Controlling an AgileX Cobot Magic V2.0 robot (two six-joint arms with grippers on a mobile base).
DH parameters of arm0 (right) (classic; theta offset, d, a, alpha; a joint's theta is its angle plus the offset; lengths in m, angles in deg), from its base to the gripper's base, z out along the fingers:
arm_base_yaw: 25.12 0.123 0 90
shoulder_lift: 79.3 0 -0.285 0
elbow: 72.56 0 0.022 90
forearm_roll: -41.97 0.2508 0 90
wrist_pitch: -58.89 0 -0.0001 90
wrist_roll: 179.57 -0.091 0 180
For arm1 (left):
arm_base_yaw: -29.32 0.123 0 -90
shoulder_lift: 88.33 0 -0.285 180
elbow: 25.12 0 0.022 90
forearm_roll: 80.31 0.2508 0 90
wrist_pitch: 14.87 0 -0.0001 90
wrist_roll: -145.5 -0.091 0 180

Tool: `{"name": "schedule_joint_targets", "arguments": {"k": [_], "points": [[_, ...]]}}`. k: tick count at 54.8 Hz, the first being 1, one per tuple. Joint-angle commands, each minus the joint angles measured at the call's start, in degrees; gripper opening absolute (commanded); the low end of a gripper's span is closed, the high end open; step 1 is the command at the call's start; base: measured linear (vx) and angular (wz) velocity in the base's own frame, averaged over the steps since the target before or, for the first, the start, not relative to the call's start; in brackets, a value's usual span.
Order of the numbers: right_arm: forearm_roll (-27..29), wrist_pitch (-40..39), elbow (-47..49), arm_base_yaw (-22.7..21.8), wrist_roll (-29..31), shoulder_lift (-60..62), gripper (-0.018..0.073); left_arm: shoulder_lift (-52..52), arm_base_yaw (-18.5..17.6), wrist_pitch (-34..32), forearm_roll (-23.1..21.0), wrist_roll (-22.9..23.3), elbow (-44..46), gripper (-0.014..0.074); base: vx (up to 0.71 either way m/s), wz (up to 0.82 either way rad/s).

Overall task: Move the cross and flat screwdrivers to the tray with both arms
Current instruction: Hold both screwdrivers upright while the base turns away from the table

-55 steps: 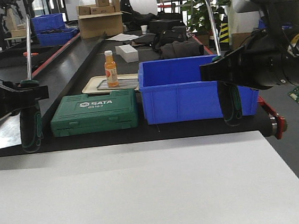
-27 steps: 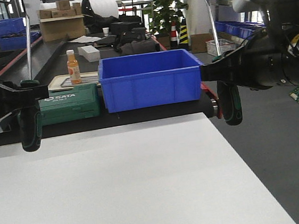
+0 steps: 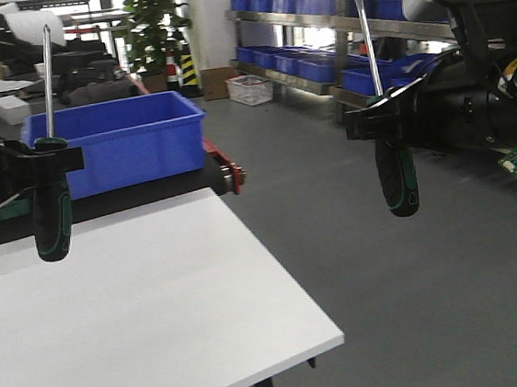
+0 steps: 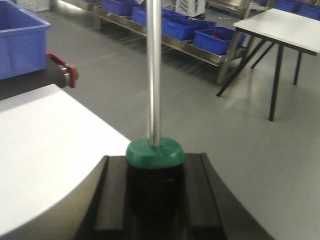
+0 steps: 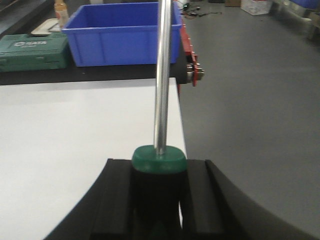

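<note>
Two alike screwdrivers with black and green handles hang upright, shafts pointing up. I cannot tell which is cross and which is flat. My left gripper (image 3: 47, 162) is shut on the left screwdriver (image 3: 51, 215), above the white table's left part. My right gripper (image 3: 386, 121) is shut on the right screwdriver (image 3: 397, 179), out over the grey floor beyond the table's right edge. In the left wrist view both fingers (image 4: 116, 192) press the handle under its green collar (image 4: 155, 152). The right wrist view shows the same grip below the collar (image 5: 159, 159). The tray is partly in view.
A white table (image 3: 132, 308) ends in a corner at lower centre. Behind it a blue crate (image 3: 119, 139) stands on a dark bench with a red end piece (image 3: 229, 173). A green toolbox (image 5: 32, 47) lies left of the crate. Shelving with blue bins (image 3: 313, 12) lines the back.
The whole scene has swung: crate, toolbox and bench slid left, open floor and shelving came into view on the right. Both grippers keep their screwdrivers held the same way.
</note>
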Motion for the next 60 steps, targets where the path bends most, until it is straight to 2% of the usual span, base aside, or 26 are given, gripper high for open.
{"name": "schedule_joint_targets", "arguments": {"k": [1,32,60], "points": [[-0.40,-6.03,2.20,-0.15,-0.25,2.29,-0.0008,-1.98,-0.23,-3.35,-2.56,0.48,2.17,0.0003,-0.17,-0.67],[-0.40,-6.06,2.20,-0.15,-0.25,2.29,-0.0008,-1.98,-0.23,-3.40,-2.56,0.48,2.17,0.0003,-0.11,-0.66],[-0.40,-6.05,2.20,-0.10,-0.25,2.29,-0.0008,-1.98,-0.23,-3.40,-2.56,0.48,2.17,0.0003,0.09,-0.46]]}}
